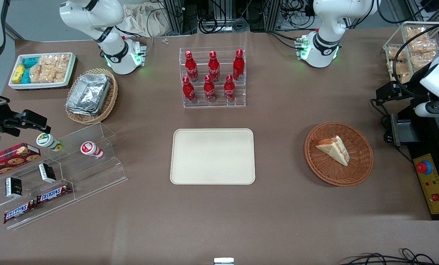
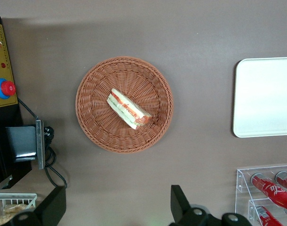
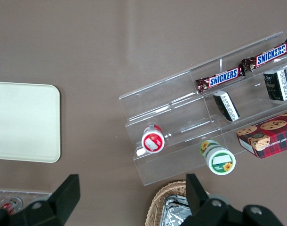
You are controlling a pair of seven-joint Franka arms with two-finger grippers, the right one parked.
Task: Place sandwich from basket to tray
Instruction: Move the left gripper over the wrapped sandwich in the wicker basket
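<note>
The end effector [image 2: 117,207] hangs high above the basket [image 2: 94,122], fingers wide apart, it seems. The sandwich [image 2: 128,108] lies inside, well apart from the tray [image 1: 212,156].

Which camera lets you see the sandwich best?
The left wrist view: the gripper hangs open above the basket, so the sandwich shows its filling. The front view shows the sandwich smaller. The right wrist view misses it.
</note>
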